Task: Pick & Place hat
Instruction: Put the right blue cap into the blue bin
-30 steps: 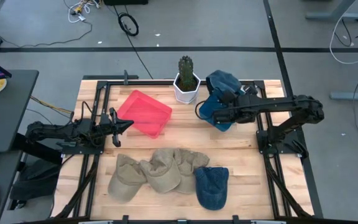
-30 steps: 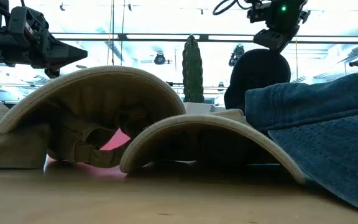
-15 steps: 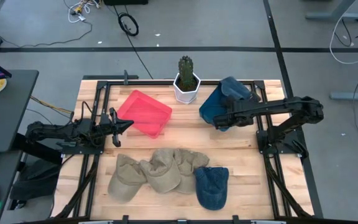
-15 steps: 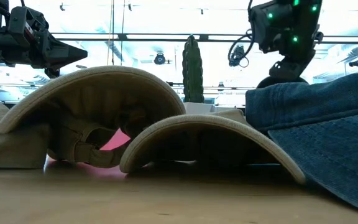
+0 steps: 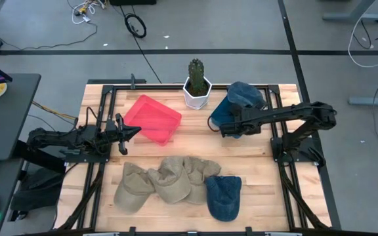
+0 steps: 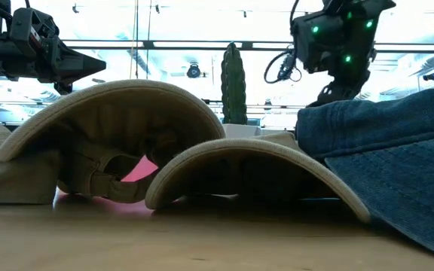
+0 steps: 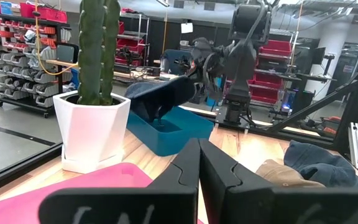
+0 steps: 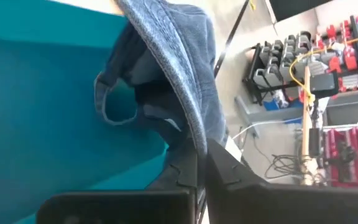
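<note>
my right gripper (image 8: 201, 163) is clamped on the brim of a blue denim hat (image 5: 243, 97), holding it over the teal bin (image 5: 219, 115); it isn't released yet. my left gripper (image 5: 134, 131) waits pinched together and empty by the pink tray (image 5: 153, 118), and the tan hats (image 5: 166, 180) plus another blue hat (image 5: 223, 196) at the table's front are, i judge, left to move.

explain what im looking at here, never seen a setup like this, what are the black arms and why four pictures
These are two robot arms at a wooden table, each ending in a two-finger end effector. One picture looks straight down, one looks level across the tabletop, and two come from cameras on the arms' wrists.

On the table sit a pink tray, a cactus in a white pot, a teal bin, three tan caps and a blue cap in front.

The right end effector is shut on the brim of another blue hat, holding it over the teal bin. The left end effector is shut, holds nothing and waits beside the pink tray.
</note>
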You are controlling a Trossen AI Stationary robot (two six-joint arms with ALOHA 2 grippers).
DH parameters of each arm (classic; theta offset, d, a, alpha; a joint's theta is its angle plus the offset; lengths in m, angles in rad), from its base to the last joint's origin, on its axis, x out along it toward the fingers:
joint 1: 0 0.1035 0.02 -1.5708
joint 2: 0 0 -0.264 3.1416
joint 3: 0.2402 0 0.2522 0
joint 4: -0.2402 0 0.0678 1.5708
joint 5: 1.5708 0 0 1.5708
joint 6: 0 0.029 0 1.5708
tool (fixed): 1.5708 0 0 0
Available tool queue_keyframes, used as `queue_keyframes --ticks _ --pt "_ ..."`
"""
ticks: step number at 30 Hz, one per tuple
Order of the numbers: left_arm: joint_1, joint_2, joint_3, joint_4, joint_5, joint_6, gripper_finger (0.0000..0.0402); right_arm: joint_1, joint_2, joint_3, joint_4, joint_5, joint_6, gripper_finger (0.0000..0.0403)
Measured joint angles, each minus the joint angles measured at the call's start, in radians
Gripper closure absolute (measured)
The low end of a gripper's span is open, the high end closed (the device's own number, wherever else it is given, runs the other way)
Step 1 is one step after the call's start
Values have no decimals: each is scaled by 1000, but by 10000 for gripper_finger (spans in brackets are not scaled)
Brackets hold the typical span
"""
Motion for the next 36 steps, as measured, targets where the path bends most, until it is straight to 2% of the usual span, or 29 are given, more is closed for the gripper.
queue_keyframes --ticks 11,17,22,29,36 --pt "0 0 0 0 0 0 396 0 174 0 107 -68 -59 398" --pt "0 0 0 0 0 0 396 8 183 0 196 -77 -124 384" --pt "0 0 0 0 0 0 396 -7 183 0 209 -142 -160 367" --pt "0 0 0 0 0 0 396 -24 183 0 252 -241 -232 328" --pt "0 0 0 0 0 0 396 -24 183 0 294 -355 -319 267"
